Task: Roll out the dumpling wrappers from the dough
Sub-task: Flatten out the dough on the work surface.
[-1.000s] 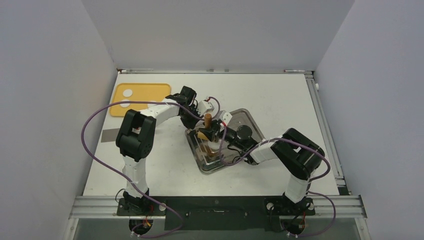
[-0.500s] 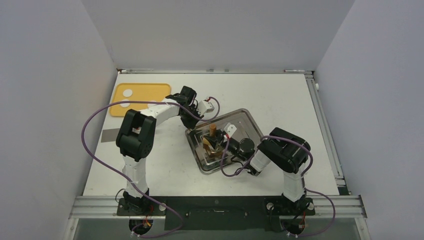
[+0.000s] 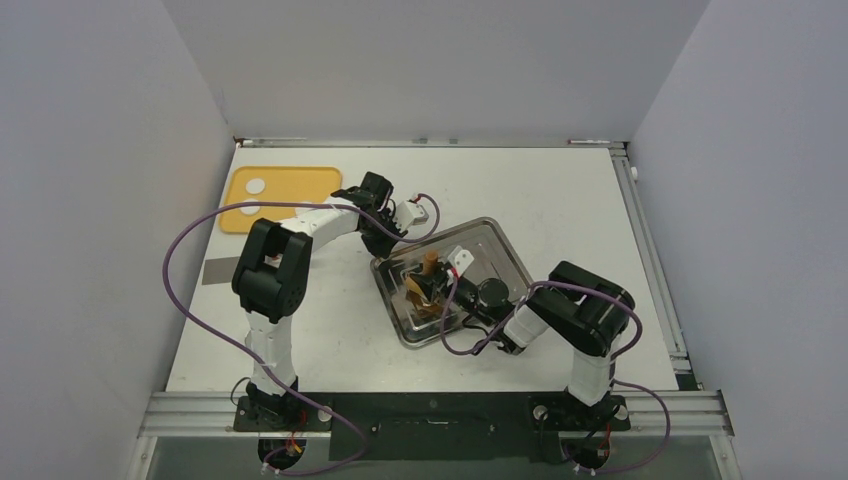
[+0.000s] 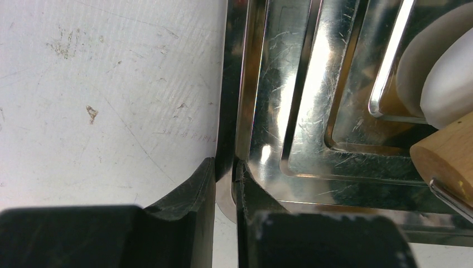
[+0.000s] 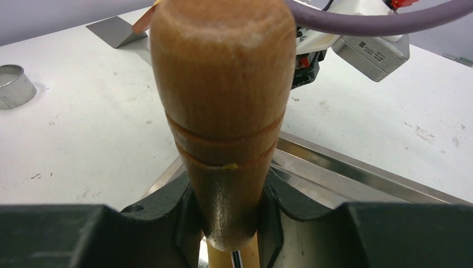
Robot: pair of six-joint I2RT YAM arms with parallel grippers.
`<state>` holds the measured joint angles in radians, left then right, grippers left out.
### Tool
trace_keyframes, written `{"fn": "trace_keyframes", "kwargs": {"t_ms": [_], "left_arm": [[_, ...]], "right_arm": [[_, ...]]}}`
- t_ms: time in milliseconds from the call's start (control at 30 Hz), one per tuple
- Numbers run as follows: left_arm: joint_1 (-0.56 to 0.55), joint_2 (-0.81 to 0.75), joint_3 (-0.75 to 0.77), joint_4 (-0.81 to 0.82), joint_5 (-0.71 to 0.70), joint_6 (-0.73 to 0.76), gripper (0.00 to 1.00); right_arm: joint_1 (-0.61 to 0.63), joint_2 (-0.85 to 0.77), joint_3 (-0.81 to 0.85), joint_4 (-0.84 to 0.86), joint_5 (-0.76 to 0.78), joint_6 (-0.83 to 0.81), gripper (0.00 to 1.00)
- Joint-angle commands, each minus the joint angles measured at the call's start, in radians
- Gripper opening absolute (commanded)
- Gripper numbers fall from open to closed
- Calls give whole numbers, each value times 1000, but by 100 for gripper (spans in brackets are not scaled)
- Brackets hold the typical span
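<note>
The left gripper (image 4: 225, 167) is pinched narrow on the rim of the steel tray (image 4: 290, 111), at the tray's left corner. The right gripper (image 5: 228, 215) is clamped round the wooden handle (image 5: 223, 84) of a roller, over the tray's middle. A white dough round (image 3: 255, 186) lies on the yellow board (image 3: 300, 190) at the desk's far-left corner; lump or wrapper cannot be told. A metal ring (image 5: 14, 85) stands on the desk. The label (image 5: 371, 53) on a grey module beyond the handle is too small to read.

Bright, even light casts soft shadows on the white table (image 3: 560, 190). Glare streaks the scratched steel tray (image 4: 290, 111). The close brown wooden handle (image 5: 223, 84) looks slightly blurred.
</note>
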<state>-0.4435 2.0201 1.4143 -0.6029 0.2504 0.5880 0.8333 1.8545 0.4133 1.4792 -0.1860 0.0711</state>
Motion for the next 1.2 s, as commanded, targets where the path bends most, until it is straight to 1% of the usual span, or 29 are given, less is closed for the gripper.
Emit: {"fn": "trace_keyframes", "kwargs": {"t_ms": [0, 133, 200, 333, 467, 600, 700, 767, 833, 933, 1067, 1100, 1167], "left_arm": [[-14, 114, -56, -68, 4, 4, 0], [-14, 114, -57, -69, 5, 4, 0], [-14, 113, -56, -69, 4, 4, 0], [-13, 114, -57, -70, 5, 4, 0], [-13, 114, -55, -70, 5, 4, 0], [-13, 121, -45, -81, 6, 7, 0], [-10, 120, -33, -100, 25, 45, 0], [-9, 117, -13, -115, 6, 62, 0], [-8, 114, 29, -158, -12, 74, 0], [-7, 116, 93, -230, -12, 96, 0], [-2, 115, 158, -279, 10, 121, 16], [2, 109, 170, -287, 19, 122, 23], [9, 90, 218, -304, 91, 121, 37]], "right_arm": [[14, 4, -16, -196, 12, -2, 8], [26, 83, -31, -123, 28, 37, 8], [36, 103, -26, -117, 33, 46, 8], [63, 112, -18, -131, 43, 49, 8], [66, 104, -46, -99, 46, 64, 8], [66, 18, -11, -175, 18, 45, 8], [62, -85, 71, -320, -30, 9, 8], [53, -154, 133, -397, -77, -9, 8], [38, -198, 179, -435, -123, -16, 8], [5, -235, 206, -440, -175, -5, 8], [-35, -256, 218, -456, -214, -15, 8], [-47, -261, 221, -466, -227, -18, 8], [-67, -273, 216, -480, -259, -18, 8]]}}
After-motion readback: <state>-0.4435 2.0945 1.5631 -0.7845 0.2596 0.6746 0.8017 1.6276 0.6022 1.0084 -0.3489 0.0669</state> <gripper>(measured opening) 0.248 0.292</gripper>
